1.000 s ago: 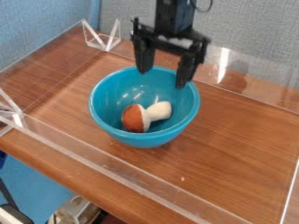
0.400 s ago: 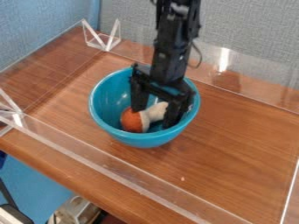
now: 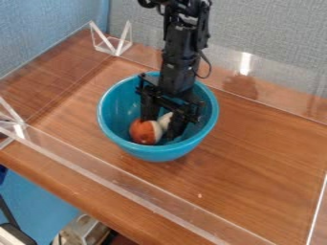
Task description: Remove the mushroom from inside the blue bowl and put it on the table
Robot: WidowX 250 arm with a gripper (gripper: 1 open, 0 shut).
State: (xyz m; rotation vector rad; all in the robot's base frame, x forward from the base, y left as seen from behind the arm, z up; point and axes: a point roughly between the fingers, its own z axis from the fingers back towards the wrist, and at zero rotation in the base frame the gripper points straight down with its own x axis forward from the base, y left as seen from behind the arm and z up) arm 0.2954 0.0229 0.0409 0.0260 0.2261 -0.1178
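The blue bowl (image 3: 118,122) stands on the brown table (image 3: 262,163), a little left of the middle. Inside it lies the mushroom (image 3: 148,132), its orange-brown cap to the left and its cream stem towards the right. My gripper (image 3: 167,115) points down into the bowl, with its black fingers (image 3: 144,99) standing apart on either side of the mushroom. The fingertips are low, near the bowl's floor. Whether they press on the mushroom is hidden by the fingers themselves.
Low clear acrylic walls (image 3: 192,199) run along the table's edges. A clear triangular stand (image 3: 113,40) sits at the back left corner. Bare wood lies to the right of the bowl and in front of it.
The gripper has come down from above the bowl's far rim into the bowl, ending astride the mushroom. Its fingers stand slightly closer together. The mushroom has shifted a little, but the bowl has not moved.
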